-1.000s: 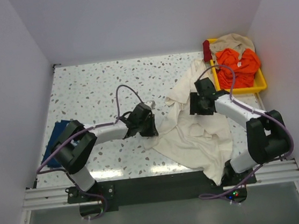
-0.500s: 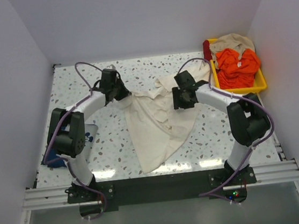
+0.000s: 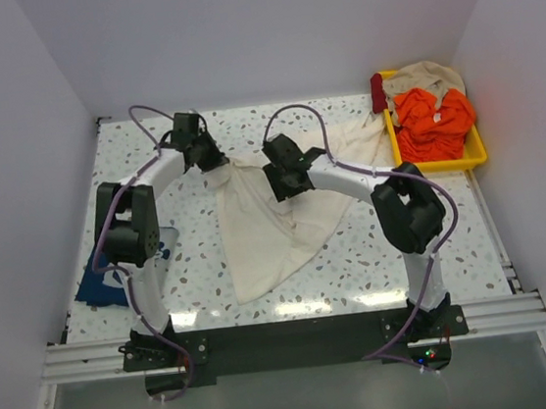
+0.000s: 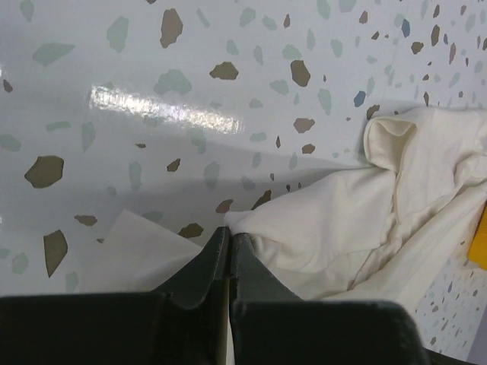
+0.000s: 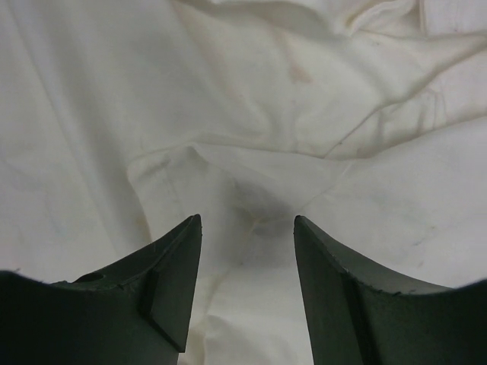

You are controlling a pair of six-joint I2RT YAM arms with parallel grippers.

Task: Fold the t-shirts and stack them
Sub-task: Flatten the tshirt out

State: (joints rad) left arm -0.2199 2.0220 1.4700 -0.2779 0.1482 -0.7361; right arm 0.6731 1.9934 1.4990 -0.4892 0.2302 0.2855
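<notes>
The large cream cloth t-shirt [image 3: 261,226], bunched at the bench's near right edge a second ago, now stretches across the middle toward the far edge. The left pincer [image 4: 229,242], pressed together, pinches its edge. The right pincer [image 5: 247,228] stands spread just over the cloth, holding nothing. The navy blue t-shirt [image 3: 93,287] lies at the left edge. The yellow plastic tray [image 3: 443,161] in the far right corner holds orange cloth [image 3: 431,119] and beige cloth [image 3: 428,75].
</notes>
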